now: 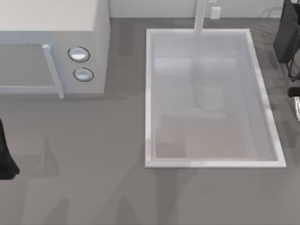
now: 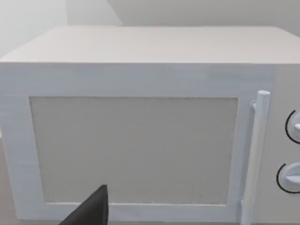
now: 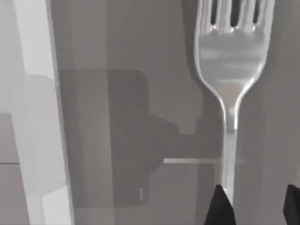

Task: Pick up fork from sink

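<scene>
Fork (image 3: 229, 70) is not held, its handle beside the left finger of the open right gripper (image 3: 255, 206), outside the sink (image 1: 150, 93) past its right rim, so the pick is not done and a grip on the fork is still called for. The left gripper (image 2: 91, 213) is parked far from the sink, facing the microwave (image 2: 140, 79); whether it is open cannot be told.

The large rectangular pale basin of the sink (image 1: 267, 117) sits right of the table's centre, its white faucet post (image 1: 200, 16) at twelve o'clock on the rim. The white boxy microwave with two round knobs (image 1: 93, 51) stands at ten o'clock — well apart from the sink.
</scene>
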Robot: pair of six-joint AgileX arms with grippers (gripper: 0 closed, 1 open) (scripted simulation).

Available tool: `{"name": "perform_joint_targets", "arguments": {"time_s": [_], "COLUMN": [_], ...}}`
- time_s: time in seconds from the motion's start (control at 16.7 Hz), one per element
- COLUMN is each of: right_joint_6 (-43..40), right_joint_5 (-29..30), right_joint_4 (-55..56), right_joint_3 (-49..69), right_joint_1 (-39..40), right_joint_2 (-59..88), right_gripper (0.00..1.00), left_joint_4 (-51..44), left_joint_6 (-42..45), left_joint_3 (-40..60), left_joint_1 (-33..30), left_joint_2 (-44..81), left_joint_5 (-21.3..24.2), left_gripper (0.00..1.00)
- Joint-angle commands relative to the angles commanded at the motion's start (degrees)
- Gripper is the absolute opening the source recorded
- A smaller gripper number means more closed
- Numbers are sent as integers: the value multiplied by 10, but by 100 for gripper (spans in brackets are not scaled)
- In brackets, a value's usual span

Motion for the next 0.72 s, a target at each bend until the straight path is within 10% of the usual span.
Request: {"name": "perform_joint_targets", "arguments": {"time_s": [0.36,0.72], "right_joint_6": [0,0], "right_joint_5": [0,0], "right_joint_4": [0,0], "right_joint_3": [0,0], "right_joint_1": [0,0], "right_joint_2": [0,0], "right_gripper": [98,100], "left_joint_4": [0,0], "left_joint_6": [0,0], "left_joint_3": [0,0], "left_joint_1": [0,0], "left_joint_2": [0,0], "left_joint_5": [0,0], "left_gripper": [100,100]}}
